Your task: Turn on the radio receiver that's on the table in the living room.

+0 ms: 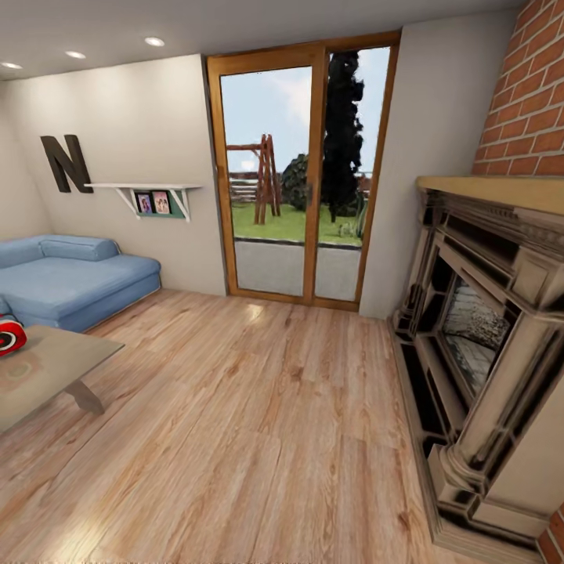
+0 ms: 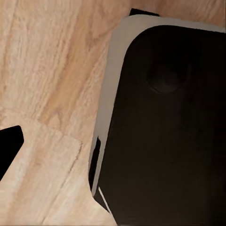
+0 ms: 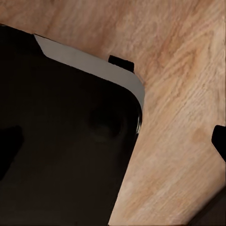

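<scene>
The red radio receiver (image 1: 9,335) sits at the head view's far left edge, partly cut off, its dark white-ringed dial facing me. It rests on the low grey-taupe table (image 1: 55,364), of which one corner and a leg show. The living room has a plank floor (image 1: 251,423). In the left wrist view one dark fingertip (image 2: 9,147) pokes in over the floor, beside the robot's black base (image 2: 169,132). The right wrist view likewise has a dark fingertip (image 3: 220,141) next to the black base (image 3: 61,141). Whether either gripper is open is not visible.
A light-blue sofa (image 1: 74,278) stands behind the table along the left wall. A brick fireplace (image 1: 486,337) with an ornate surround lines the right side. A wood-framed glass door (image 1: 301,180) is straight ahead. Open wood floor lies between table and fireplace.
</scene>
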Robot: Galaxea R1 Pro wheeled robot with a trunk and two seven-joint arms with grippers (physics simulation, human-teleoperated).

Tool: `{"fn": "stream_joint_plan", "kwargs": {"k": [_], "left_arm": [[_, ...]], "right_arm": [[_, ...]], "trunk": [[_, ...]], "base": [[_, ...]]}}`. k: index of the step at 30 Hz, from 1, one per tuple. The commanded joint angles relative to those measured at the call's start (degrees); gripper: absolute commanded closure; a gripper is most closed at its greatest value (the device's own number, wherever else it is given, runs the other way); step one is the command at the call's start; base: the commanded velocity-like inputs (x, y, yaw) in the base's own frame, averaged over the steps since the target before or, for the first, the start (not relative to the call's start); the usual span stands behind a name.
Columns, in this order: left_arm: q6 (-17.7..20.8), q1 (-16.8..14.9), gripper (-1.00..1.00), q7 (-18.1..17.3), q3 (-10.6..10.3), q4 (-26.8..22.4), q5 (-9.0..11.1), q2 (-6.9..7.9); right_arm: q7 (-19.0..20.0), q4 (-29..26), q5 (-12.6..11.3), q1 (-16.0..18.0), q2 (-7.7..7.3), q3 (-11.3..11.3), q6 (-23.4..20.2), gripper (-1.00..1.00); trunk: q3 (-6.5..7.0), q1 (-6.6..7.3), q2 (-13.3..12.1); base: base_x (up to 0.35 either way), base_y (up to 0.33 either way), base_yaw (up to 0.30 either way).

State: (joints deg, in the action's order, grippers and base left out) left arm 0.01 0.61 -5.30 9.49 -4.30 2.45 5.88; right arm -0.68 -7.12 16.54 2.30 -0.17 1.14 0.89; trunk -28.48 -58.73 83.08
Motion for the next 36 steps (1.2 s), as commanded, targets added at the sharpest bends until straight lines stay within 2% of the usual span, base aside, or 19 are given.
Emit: {"fn": "stream_joint_plan", "kwargs": {"k": [1, 3, 4, 5, 6, 7, 8, 11, 16, 20, 23, 25, 29, 36], "left_arm": [[-0.07, 0.0, -1.0, -0.68, 0.91, 0.0, -0.01, 0.01], [-0.53, 0.0, -1.0, -1.45, 2.32, 0.01, 0.0, 0.01], [-2.86, 0.0, -1.0, -2.64, 5.46, 0.07, -0.04, 0.02], [-3.11, 0.0, -1.0, -2.72, 5.79, 0.07, -0.03, 0.02], [-3.61, 0.0, -1.0, -2.9, 6.45, 0.08, -0.01, -0.05], [-3.99, 0.0, -1.0, -3.09, 7.25, 0.1, 0.01, -0.12], [-4.22, 0.0, -1.0, -3.14, 7.83, 0.13, 0.01, -0.13], [-5.77, 0.0, -1.0, -3.22, 9.79, 0.34, 0.01, -0.15], [-8.72, 0.0, -1.0, -3.29, 13.38, 0.89, 0.01, -0.23], [-9.35, 0.0, -1.0, -3.3, 15.92, 1.01, 0.02, -0.25], [-9.49, 0.0, -1.0, -3.29, 18.77, 1.15, 0.0, -0.25], [-9.5, 0.0, -1.0, -3.25, 20.2, 1.78, -0.04, -0.23], [-9.53, 0.0, -1.0, -3.22, 21.28, 4.26, -0.15, -0.11], [-9.5, 0.0, -1.0, -3.3, 21.23, 4.8, -0.52, -0.11]], "right_arm": [[-0.01, -0.67, 0.61, -0.02, 0.01, 0.0, 0.0, -1.0], [-0.02, -1.47, 2.28, -0.02, 0.07, 0.01, -0.01, -1.0], [-0.14, -3.04, 8.63, -0.02, 0.38, 0.01, 0.06, -1.0], [-0.22, -3.23, 9.55, -0.02, 0.57, 0.01, 0.06, -1.0], [-0.63, -3.58, 11.96, -0.02, 1.31, 0.01, 0.05, -1.0], [-2.33, -3.97, 15.86, -0.02, 2.33, 0.02, 0.05, -1.0], [-3.37, -4.2, 17.83, -0.02, 2.71, 0.01, 0.06, -1.0], [-5.14, -4.59, 21.18, -0.02, 3.56, 0.01, 0.07, -1.0], [-5.91, -4.74, 23.97, -0.02, 4.1, 0.01, 0.01, -1.0], [-5.79, -4.58, 26.41, -0.02, 4.22, 0.44, 0.03, -1.0], [-5.55, -4.3, 29.69, -0.02, 4.28, 2.58, 0.17, -1.0], [-5.45, -4.13, 30.65, -0.02, 4.34, 3.82, 0.28, -1.0], [-5.4, -3.93, 31.18, -0.02, 4.34, 4.66, 2.74, -1.0], [-5.31, -1.12, 31.16, -0.02, 4.26, 4.79, 5.69, -1.0]], "trunk": [[-0.01, 0.0, 0.0], [-0.02, 0.0, 0.0], [-0.02, 0.0, 0.0], [-0.02, 0.0, 0.0], [-0.02, 0.0, 0.0], [-0.02, 0.0, 0.0], [-0.02, 0.0, 0.0], [-0.02, 0.0, 0.0], [-0.02, 0.0, 0.0], [-0.02, 0.0, 0.0], [-0.02, 0.0, 0.0], [-0.02, 0.0, 0.0], [-0.02, 0.0, 0.0], [-0.02, 0.0, 0.0]], "base": [[0.0, 0.0, 0.02], [0.0, 0.0, 0.011], [0.0, 0.0, 0.002], [0.0, 0.0, 0.002], [0.0, 0.0, 0.0], [0.0, 0.0, 0.0], [0.0, 0.0, 0.0], [0.0, 0.0, 0.0], [0.0, 0.0, 0.0], [0.0, 0.0, 0.0], [0.0, 0.0, 0.0], [0.0, 0.0, 0.0], [0.0, 0.0, 0.0], [0.0, 0.0, 0.0]]}}
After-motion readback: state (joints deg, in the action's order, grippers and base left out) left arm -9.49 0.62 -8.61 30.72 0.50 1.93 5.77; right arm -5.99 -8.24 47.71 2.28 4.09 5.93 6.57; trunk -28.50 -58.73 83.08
